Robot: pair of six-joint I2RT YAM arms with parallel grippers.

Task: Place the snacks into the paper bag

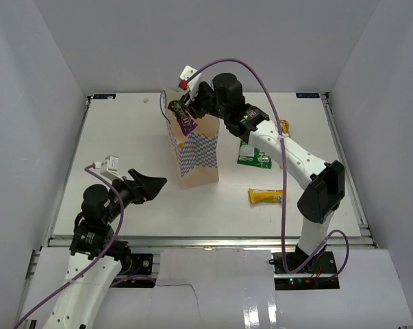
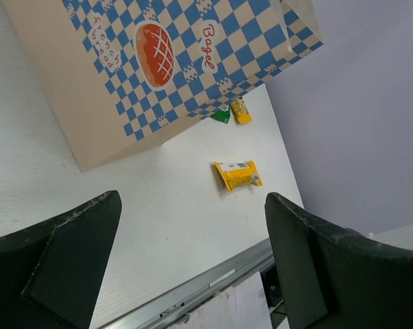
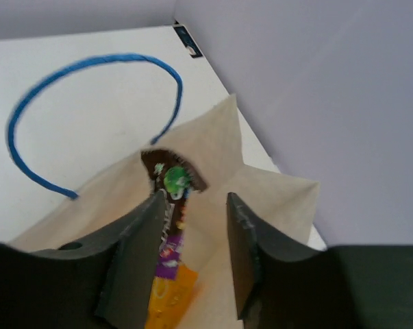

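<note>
Purple bar [image 1: 182, 118] upright in paper bag [image 1: 199, 154] mouth, between right gripper [image 3: 192, 199] jaws, part open, against one finger. Left gripper [image 1: 155, 184] gaping wide, empty, beside bag. Yellow bar [image 1: 266, 197], green pouch [image 1: 254, 156] on table [image 1: 124, 137].

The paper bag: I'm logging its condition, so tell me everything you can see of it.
The paper bag stands upright on the table, mouth open. It looks like tan kraft paper; its upper part carries a blue-white checker print with a bread picture and the word Bagel. A blue cord handle arcs above the rim. A purple bar pokes from the mouth, over an orange packet inside. The right gripper hovers above the opening.
</note>
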